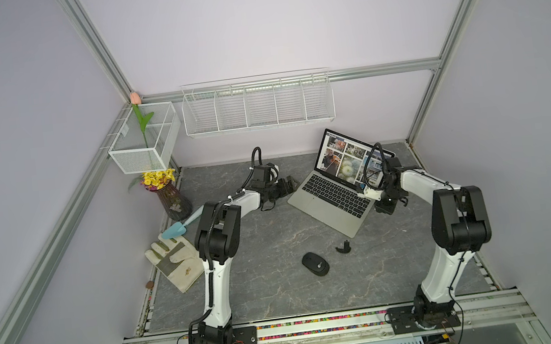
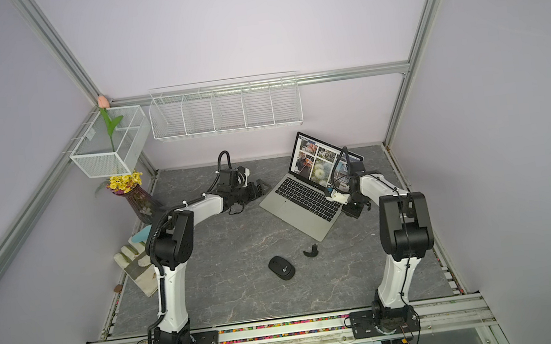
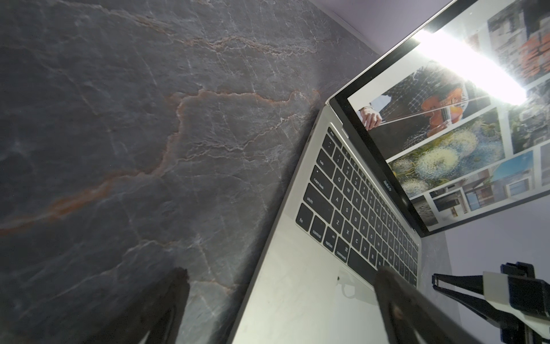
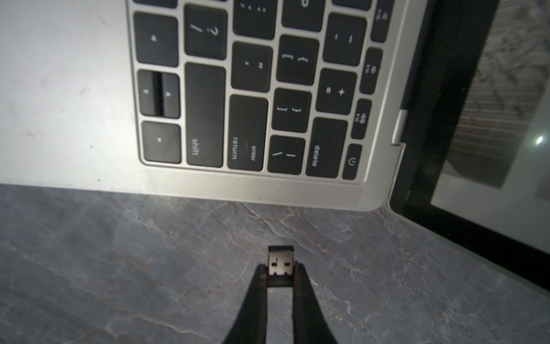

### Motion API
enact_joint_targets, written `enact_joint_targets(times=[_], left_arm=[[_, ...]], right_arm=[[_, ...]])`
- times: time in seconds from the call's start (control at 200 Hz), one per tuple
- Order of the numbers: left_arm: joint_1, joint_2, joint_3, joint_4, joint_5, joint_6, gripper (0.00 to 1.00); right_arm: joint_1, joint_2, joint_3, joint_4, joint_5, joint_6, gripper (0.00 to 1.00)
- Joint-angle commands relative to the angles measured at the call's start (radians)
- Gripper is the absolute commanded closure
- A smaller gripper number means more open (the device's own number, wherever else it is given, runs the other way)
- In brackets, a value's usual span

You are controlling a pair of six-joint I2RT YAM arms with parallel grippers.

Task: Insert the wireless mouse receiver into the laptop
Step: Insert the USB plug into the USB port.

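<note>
Setting: grey veined stone desk (image 4: 89, 268), lilac walls.
Right jaws: narrow, pinching the wireless mouse receiver (image 4: 281, 263) at their very tips.
Hazard: so slight a hold on so small a stub may let it pivot or slide back when pressed against the laptop (image 4: 59, 89). No port shows in the right wrist view, so a misaimed push would likely strike bare casing.
Position: receiver between both fingertips, its metal shell standing proud beyond them, over the desk, apart from the laptop's side edge by the return key.
Left jaws: wide, empty, near the laptop's opposite side.
Mouse (image 1: 315, 263): well apart, on the desk.
</note>
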Motion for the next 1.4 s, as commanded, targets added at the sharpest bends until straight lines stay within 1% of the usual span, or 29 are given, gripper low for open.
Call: enact_joint_targets(times=[0.0,0.245,0.42,0.69,0.9,1.185,1.395], left_arm=[[-0.006,0.022,0.032,-0.005,-0.008,-0.017,0.01],[-0.015,0.030,0.037,-0.018,-0.021,-0.019,0.01],[-0.016,0.035,0.037,-0.021,-0.021,-0.021,0.01],[-0.019,0.044,0.042,-0.027,-0.016,-0.021,0.01],[-0.027,0.056,0.053,-0.036,-0.012,-0.016,0.01],[-0.048,0.079,0.070,-0.059,-0.025,-0.004,0.01],[-0.050,0.089,0.074,-0.071,-0.029,0.007,0.01]], right_arm=[[0.009,0.030,-0.011,0.016,-0.027,0.008,0.88],[0.018,0.066,-0.015,0.065,-0.016,0.020,0.89],[0.020,0.059,-0.025,0.086,-0.017,0.023,0.89],[0.021,0.048,-0.020,0.101,-0.058,0.049,0.90],[0.020,0.034,-0.021,0.095,-0.121,0.069,0.90],[0.021,0.003,-0.024,0.102,-0.156,0.081,0.91],[0.023,0.004,-0.031,0.134,-0.117,0.101,0.92]])
